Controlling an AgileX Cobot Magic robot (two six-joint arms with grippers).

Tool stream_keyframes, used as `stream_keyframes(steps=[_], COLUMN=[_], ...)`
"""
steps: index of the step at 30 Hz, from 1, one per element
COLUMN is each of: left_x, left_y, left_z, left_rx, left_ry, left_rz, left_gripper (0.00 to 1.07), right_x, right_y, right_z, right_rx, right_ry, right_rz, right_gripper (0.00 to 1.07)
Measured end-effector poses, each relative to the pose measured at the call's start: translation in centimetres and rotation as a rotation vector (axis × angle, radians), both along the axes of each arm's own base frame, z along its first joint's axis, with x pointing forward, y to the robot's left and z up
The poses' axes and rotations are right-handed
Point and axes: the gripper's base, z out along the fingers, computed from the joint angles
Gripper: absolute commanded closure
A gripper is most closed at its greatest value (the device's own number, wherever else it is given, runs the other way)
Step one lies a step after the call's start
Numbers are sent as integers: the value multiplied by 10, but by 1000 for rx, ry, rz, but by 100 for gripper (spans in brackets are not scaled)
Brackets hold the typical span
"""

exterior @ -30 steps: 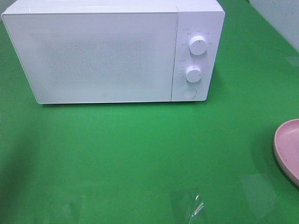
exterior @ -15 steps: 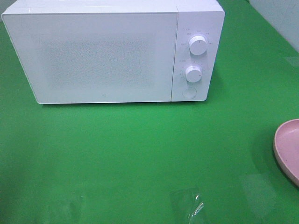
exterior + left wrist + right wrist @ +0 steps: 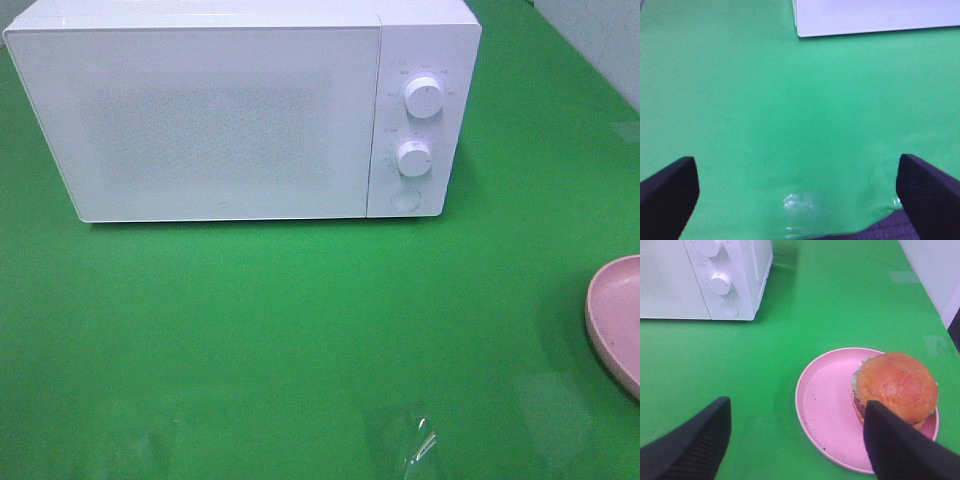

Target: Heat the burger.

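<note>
On the pink plate's (image 3: 825, 405) far edge sits the burger (image 3: 895, 385); both claws (image 3: 795, 440) gape wide, empty.

We see nothing of either arm from the high camera. Our left end effector (image 3: 797, 192) hangs above the tabletop (image 3: 765, 110) with its two dark fingers (image 3: 667, 192) spread wide and nothing between them. Our right end effector (image 3: 797, 440) is likewise spread, its dark fingers (image 3: 690, 445) clear of everything, gripping nothing, poised over the tabletop.
</note>
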Motion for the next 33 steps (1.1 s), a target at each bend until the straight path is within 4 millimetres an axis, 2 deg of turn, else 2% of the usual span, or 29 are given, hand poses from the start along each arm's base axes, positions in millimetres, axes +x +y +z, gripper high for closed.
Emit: stream_keyframes(steps=[8,33], left_x=[-25,-25], left_y=[0,0], left_z=[1,1], left_rx=[12,13], left_ry=[-161,-163], left_rz=[5,6], left_gripper=[7,7], right_x=[0,0], right_y=[0,0], right_z=[0,0], right_rx=[0,0], right_ry=[0,0], right_rz=[0,0], right_gripper=[37,37])
